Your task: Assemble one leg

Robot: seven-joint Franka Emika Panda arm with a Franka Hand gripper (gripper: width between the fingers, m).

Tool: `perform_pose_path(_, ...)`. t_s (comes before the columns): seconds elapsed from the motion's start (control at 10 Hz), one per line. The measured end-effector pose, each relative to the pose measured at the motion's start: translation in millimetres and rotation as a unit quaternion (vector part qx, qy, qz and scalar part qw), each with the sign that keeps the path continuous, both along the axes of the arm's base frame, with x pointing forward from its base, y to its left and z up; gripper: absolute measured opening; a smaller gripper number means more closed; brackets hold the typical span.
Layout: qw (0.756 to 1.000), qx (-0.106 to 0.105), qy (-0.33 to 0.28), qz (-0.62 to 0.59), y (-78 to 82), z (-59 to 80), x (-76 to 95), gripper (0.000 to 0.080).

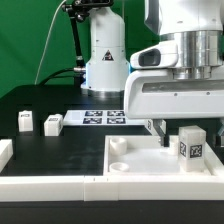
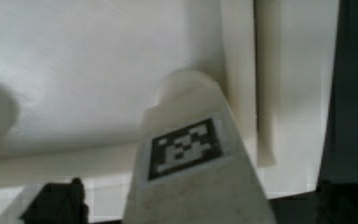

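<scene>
A small white leg (image 1: 191,145) with a black-and-white tag stands upright on the large white tabletop (image 1: 140,165) at the exterior view's right. My gripper (image 1: 178,132) hangs right over it. One dark finger (image 1: 160,127) shows on each side of the leg. In the wrist view the leg (image 2: 194,160) rises between my two dark fingertips (image 2: 59,203), with a gap on each side. The gripper (image 2: 194,208) is open around the leg. The tabletop (image 2: 87,60) lies below.
Two more tagged legs (image 1: 25,122) (image 1: 52,123) stand on the black table at the exterior view's left, and another white part (image 1: 4,151) sits at the left edge. The marker board (image 1: 100,117) lies behind. A white border rail (image 1: 50,187) runs along the front.
</scene>
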State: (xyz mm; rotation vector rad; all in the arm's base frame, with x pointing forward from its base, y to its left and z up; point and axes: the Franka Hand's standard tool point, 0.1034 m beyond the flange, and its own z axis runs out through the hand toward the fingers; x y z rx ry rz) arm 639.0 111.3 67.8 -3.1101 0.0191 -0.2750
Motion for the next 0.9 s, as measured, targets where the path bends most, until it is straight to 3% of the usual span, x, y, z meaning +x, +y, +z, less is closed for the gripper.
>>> perform_pose_path(0.2,0.999,-0.013,-0.002,0.053,-2.2,0.5,1.1,0.0649)
perform_pose_path(0.3,0.996,-0.021,-0.003,0.082,-3.6,0.5,1.3,0.0563)
perform_pose_path(0.4,0.997,-0.019,-0.002,0.073,-3.4,0.5,1.2,0.0428)
perform_pose_path(0.5,0.997,-0.019,-0.002,0.073,-3.3,0.4,1.2,0.0428)
perform_pose_path(0.6,0.997,-0.018,-0.002,0.071,-3.3,0.2,1.0,0.0291)
perform_pose_path(0.9,1.0,-0.006,-0.001,0.007,-3.3,-0.5,0.4,0.0291)
